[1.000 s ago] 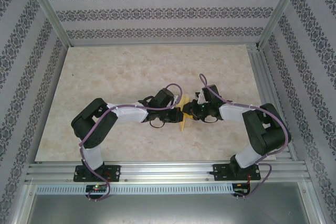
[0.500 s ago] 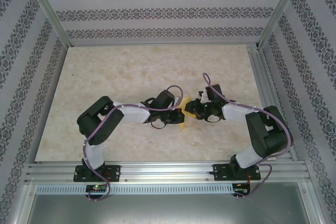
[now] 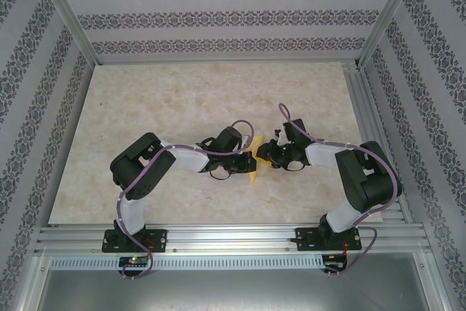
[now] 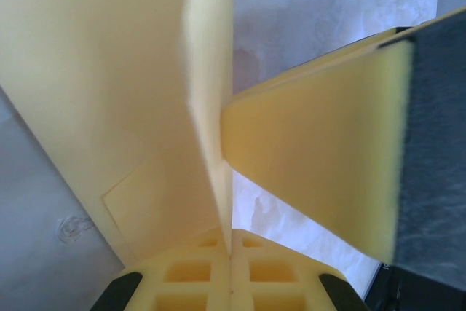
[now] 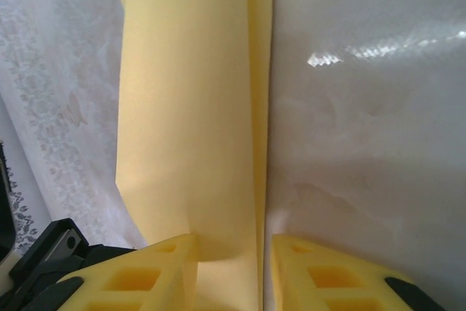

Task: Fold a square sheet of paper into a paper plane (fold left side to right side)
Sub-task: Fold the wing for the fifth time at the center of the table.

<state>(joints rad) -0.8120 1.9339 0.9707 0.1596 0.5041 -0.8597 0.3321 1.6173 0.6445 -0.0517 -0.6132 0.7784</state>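
Left arm [image 3: 138,169], right arm [image 3: 368,180]: black joints, white covers, purple cables [image 3: 240,123], black bases [image 3: 135,240]; end effector fingers [image 5: 153,282] yellow with square pockets.

Narrow pale-yellow folded paper [image 3: 253,172], one long lengthwise crease, layers overlapping alongside it

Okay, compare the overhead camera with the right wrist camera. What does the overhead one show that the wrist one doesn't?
The overhead adds the whole layout: left arm and right arm bent inward to meet at mid-table, the aluminium rail they are bolted to, and patterned walls. The right wrist adds fold detail: a straight crease running lengthwise near one long edge of the sheet of paper, and the right gripper, fingers apart with the sheet's near end between them. Shared: the pale-yellow sheet on the marbled table.
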